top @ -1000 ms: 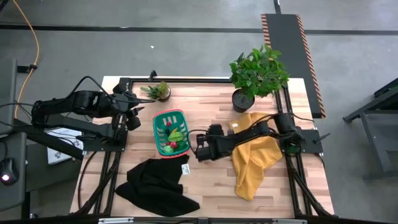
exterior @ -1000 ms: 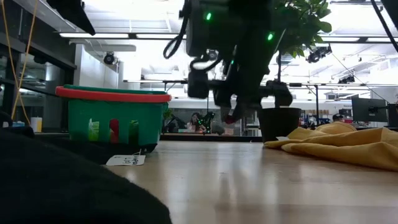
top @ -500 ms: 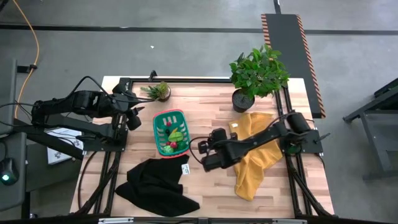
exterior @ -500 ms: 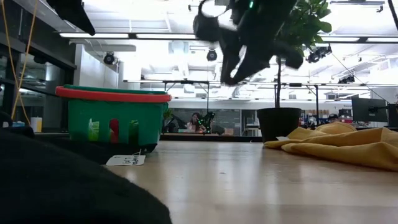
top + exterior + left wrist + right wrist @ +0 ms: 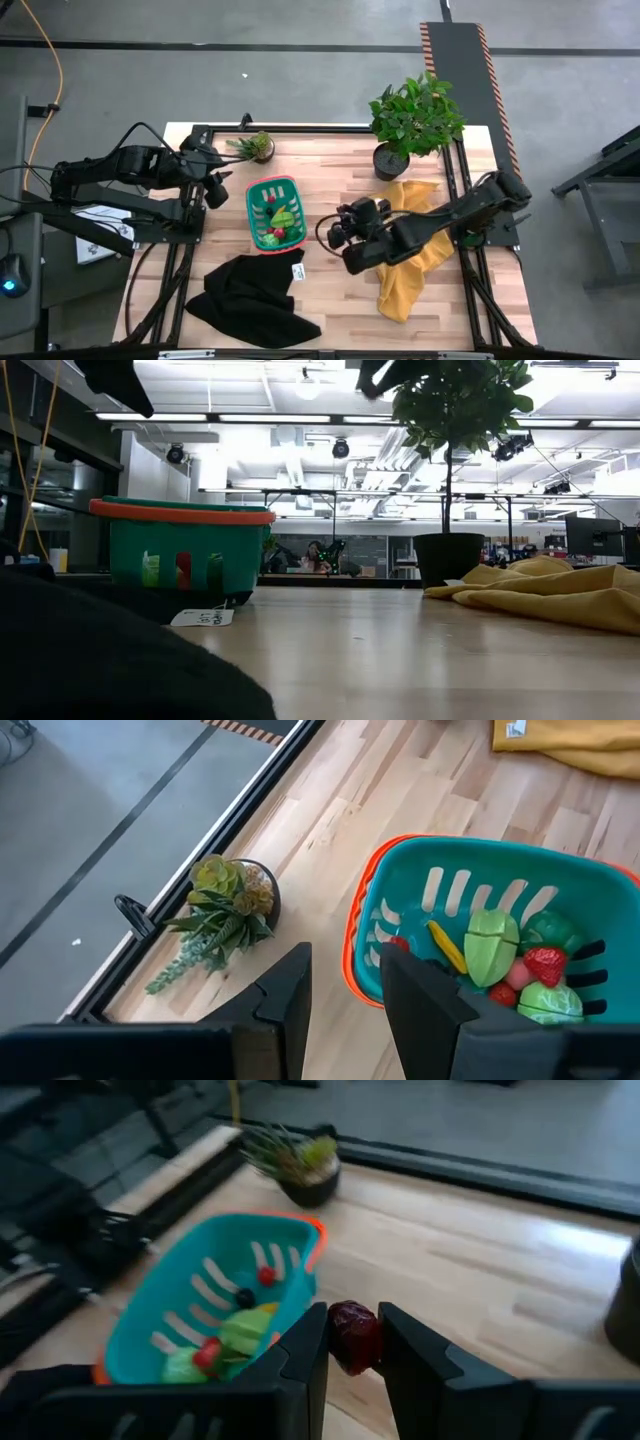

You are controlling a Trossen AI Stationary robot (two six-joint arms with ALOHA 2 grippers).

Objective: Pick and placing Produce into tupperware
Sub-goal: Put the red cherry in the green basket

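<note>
My right pincer [image 5: 354, 1342] is clamped on a dark red berry [image 5: 354, 1336], lifted above the counter [image 5: 330, 290]. Ahead and below it sits the teal basket [image 5: 195, 1305], long axis running away toward the small succulent pot [image 5: 300, 1165]; this arm is the loaded one, so I'd judge it makes the drop. Left pincer [image 5: 345, 995] waits slightly parted, empty, just beside the basket's rim. Produce inside [image 5: 490, 945] is clear from the left wrist; the low view shows only the basket's outer wall [image 5: 180, 550], and both pincers at the top edge.
</note>
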